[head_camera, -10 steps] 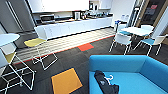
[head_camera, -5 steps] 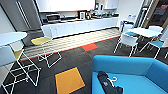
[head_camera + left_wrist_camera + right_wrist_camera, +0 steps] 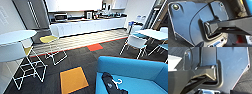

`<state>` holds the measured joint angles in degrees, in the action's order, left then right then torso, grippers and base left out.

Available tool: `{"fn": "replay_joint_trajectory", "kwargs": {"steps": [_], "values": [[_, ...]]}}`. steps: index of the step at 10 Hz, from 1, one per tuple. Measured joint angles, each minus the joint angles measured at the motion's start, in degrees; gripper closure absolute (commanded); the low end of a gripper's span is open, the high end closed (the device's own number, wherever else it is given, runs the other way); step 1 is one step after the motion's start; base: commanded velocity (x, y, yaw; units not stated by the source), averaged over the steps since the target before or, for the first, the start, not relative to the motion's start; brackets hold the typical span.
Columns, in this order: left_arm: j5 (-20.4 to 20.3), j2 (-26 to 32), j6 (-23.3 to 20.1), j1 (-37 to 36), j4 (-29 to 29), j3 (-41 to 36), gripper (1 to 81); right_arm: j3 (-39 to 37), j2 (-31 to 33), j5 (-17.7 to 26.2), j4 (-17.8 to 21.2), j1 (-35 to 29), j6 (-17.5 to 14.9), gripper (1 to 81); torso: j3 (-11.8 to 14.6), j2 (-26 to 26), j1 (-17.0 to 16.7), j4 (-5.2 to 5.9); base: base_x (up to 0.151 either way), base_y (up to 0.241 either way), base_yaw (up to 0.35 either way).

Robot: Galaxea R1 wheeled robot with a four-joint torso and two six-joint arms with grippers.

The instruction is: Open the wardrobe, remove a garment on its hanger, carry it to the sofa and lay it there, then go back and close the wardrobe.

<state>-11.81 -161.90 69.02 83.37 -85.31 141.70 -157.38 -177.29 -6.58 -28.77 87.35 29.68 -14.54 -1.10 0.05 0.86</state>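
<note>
Item: garment [image 3: 112, 84], long and black, lying on the seat of the blue sofa [image 3: 130, 68] with its long axis slanting across the cushion, white hanger [image 3: 117, 81] at its side; wrist views leave both sets of fingers' state impossible to tell.

Round white table [image 3: 13, 37] at left, w/ white wire-frame stool [image 3: 27, 62] beside it, yellow seat partly tucked under. Second wire stool w/ yellow seat [image 3: 51, 46] nearer the counter. Long white counter [image 3: 87, 26] across the back; microwave [image 3: 60, 16] and other small appliances on top, too blurred to ID. Dark carpet w/ orange square tile [image 3: 73, 79] in foreground, red tile [image 3: 95, 47] further back, striped pale floor strip [image 3: 82, 40] along counter front. At right: white table [image 3: 152, 33] w/ white chairs, blue seats [image 3: 136, 42] around it.
</note>
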Motion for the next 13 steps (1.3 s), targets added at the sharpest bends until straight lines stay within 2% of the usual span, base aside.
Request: {"fn": "replay_joint_trajectory", "kwargs": {"steps": [8,13], "values": [[0.21,-0.69,0.00,0.04,-0.02,0.13,1.0,0.00,0.02,0.09,-0.02,-0.11,-0.06,1.0,0.00,0.00,0.00,0.00,0.000,0.000,0.178],[0.18,-3.39,0.00,0.80,-0.74,4.77,1.0,0.00,0.13,0.06,-0.04,-0.44,-0.30,1.0,0.00,0.00,0.00,0.00,0.000,0.000,0.178]]}}
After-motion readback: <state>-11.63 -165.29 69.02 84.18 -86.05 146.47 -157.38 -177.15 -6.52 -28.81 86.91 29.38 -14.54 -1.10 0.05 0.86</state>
